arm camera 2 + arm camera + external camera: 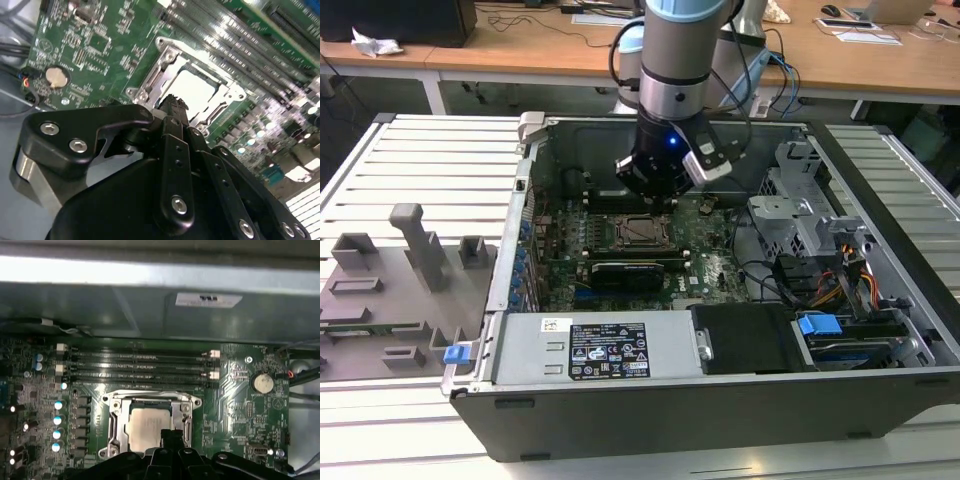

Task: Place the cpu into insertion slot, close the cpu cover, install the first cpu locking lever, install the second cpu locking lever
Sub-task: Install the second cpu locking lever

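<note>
Gripper (pixel 169 434) with fingers pressed together, hovering just over cpu (pixel 148 426); already seated in insertion slot (pixel 116 426), cpu cover (pixel 165 62) down around it.

Cpu (pixel 146 426): pale silver-grey. Cpu cover (pixel 116 415): shiny silver. Circuit board (pixel 235 390): green, fine pale traces. End effector (pixel 172 107): black. Tabletop (pixel 890 60): pale slatted metal.

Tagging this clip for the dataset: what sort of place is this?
Most likely a robotics lab or test workbench in an office-like room. An open computer case lies on a slatted metal table, grey fixture blocks sit beside it, and wooden desks with cables stand behind.
</note>
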Controlling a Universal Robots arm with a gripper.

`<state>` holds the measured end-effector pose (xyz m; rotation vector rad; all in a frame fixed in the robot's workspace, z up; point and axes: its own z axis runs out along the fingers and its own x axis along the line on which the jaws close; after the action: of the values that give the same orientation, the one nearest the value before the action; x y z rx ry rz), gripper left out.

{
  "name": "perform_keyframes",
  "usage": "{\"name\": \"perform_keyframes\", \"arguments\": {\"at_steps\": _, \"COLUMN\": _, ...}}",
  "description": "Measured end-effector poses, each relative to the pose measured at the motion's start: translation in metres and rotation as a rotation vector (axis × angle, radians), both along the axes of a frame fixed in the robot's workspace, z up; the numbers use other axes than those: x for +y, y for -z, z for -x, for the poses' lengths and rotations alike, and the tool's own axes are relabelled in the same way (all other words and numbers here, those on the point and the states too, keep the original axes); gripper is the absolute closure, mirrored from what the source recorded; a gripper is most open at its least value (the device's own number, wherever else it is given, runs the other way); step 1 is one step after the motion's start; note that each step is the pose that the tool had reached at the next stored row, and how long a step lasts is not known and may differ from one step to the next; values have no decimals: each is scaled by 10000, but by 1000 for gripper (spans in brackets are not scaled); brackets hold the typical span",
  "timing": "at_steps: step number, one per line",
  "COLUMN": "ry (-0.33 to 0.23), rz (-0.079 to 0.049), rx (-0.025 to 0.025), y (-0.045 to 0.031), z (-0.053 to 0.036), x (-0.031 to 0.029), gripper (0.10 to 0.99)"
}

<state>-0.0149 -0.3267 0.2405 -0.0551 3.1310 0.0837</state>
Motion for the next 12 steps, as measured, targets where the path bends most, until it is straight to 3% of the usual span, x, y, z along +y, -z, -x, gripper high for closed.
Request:
{"name": "perform_keyframes", "arguments": {"at_steps": 6, "ry": 1, "rz": 0, "rx": 0, "y": 2, "z": 1, "x": -120, "gripper": 980}}
{"name": "perform_keyframes", "arguments": {"at_steps": 12, "ry": -1, "rz": -1, "rx": 0, "y": -71, "z": 0, "x": -153, "gripper": 980}}
